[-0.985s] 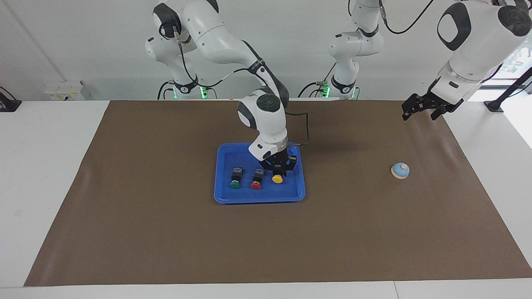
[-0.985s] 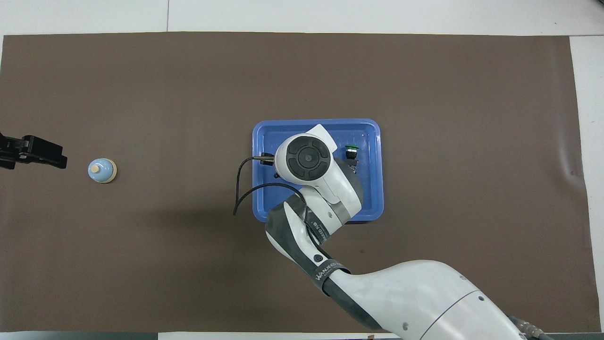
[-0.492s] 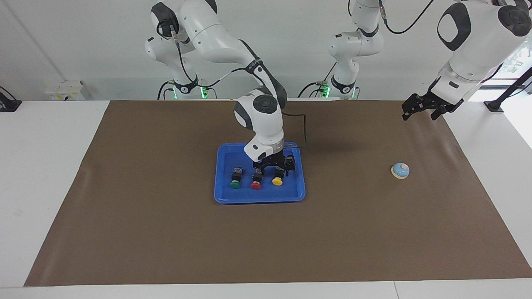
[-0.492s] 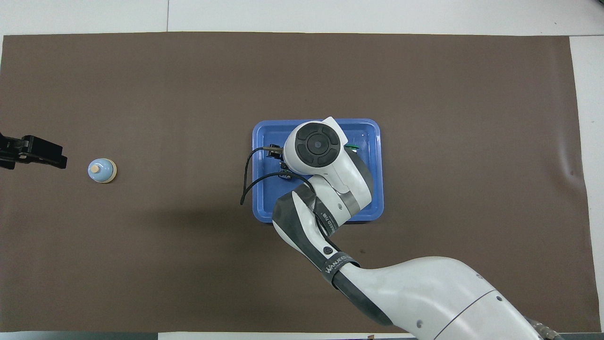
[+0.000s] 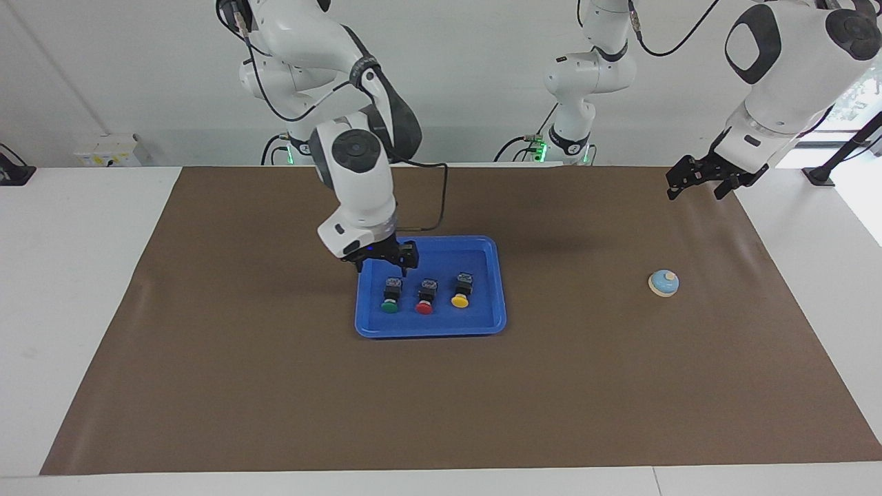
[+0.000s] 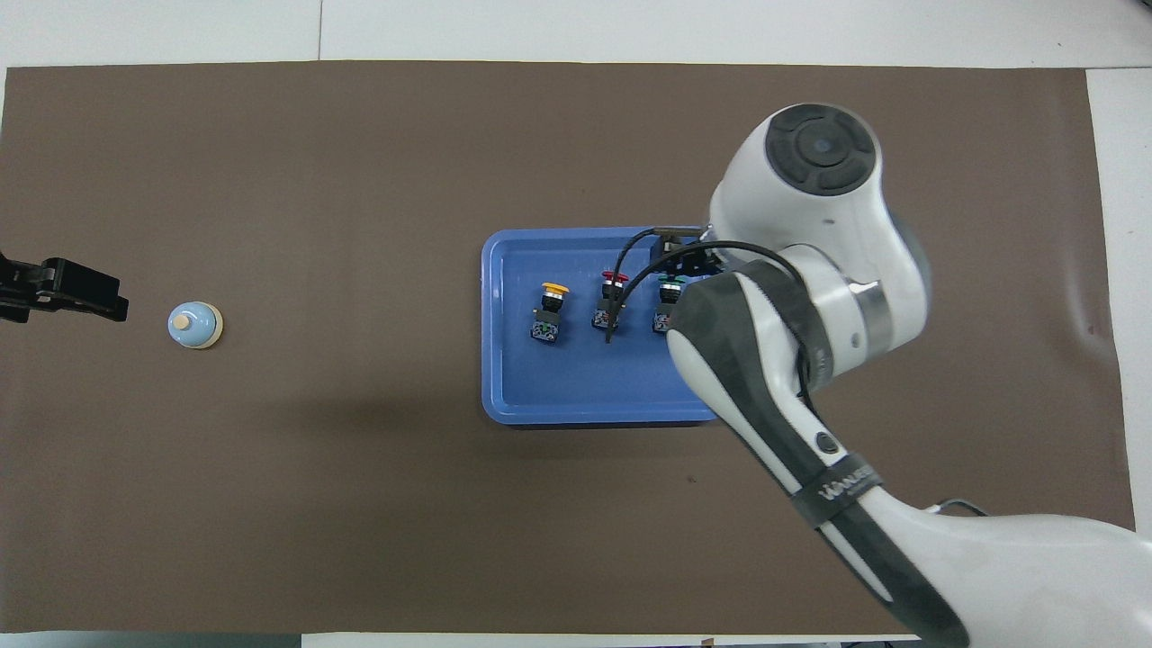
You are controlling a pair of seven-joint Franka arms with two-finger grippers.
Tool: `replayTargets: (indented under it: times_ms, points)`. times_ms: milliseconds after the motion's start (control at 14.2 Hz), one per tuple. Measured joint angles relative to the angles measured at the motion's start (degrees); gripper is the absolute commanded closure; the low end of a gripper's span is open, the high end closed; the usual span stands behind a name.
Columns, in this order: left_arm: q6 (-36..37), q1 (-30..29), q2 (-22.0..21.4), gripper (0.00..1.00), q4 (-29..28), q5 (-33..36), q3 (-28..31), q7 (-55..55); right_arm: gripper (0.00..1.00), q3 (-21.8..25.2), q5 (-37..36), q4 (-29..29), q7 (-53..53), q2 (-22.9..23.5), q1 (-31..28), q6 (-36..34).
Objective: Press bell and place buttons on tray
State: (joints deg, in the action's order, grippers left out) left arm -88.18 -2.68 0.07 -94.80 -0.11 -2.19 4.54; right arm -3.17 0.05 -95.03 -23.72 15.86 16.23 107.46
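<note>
The blue tray (image 5: 427,329) lies mid-table and also shows in the overhead view (image 6: 576,387). On it, in a row, lie the green button (image 5: 390,297), the red button (image 5: 426,297) and the yellow button (image 5: 461,291). In the overhead view they are the yellow button (image 6: 551,310), the red button (image 6: 611,297) and the green button (image 6: 668,301), which is partly covered by the arm. My right gripper (image 5: 386,260) is open and empty. It hangs over the tray's corner at the right arm's end. The light-blue bell (image 5: 663,282) (image 6: 193,325) stands on the mat toward the left arm's end. My left gripper (image 5: 694,193) (image 6: 90,297) waits open in the air beside the bell.
A brown mat (image 5: 275,386) covers the table. The right arm's wrist and cable (image 6: 810,270) hang over the tray's end in the overhead view.
My right gripper has let go of the yellow button on the tray, risen, and moved toward the right arm's end of the tray. The left arm has not moved.
</note>
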Motion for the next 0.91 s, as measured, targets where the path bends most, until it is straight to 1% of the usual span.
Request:
replayTargets:
  times_ms: [211,352,633,774,915]
  points:
    - [0.0,0.0,0.0,0.0,0.0,0.0,0.0,0.0,0.0,0.0,0.0,0.0,13.9,-3.8,-7.5,-5.9]
    - [0.0,0.0,0.0,0.0,0.0,0.0,0.0,0.0,0.0,0.0,0.0,0.0,19.0,-6.0,-10.2,-8.3]
    - [0.0,0.0,0.0,0.0,0.0,0.0,0.0,0.0,0.0,-0.1,0.0,0.1,21.6,-12.9,-12.6,-15.2]
    - [0.0,0.0,0.0,0.0,0.0,0.0,0.0,0.0,0.0,-0.2,0.3,0.1,23.3,-16.5,-15.4,-19.0]
    - [0.0,0.0,0.0,0.0,0.0,0.0,0.0,0.0,0.0,-0.2,0.9,0.1,26.3,-18.8,-18.4,-21.0]
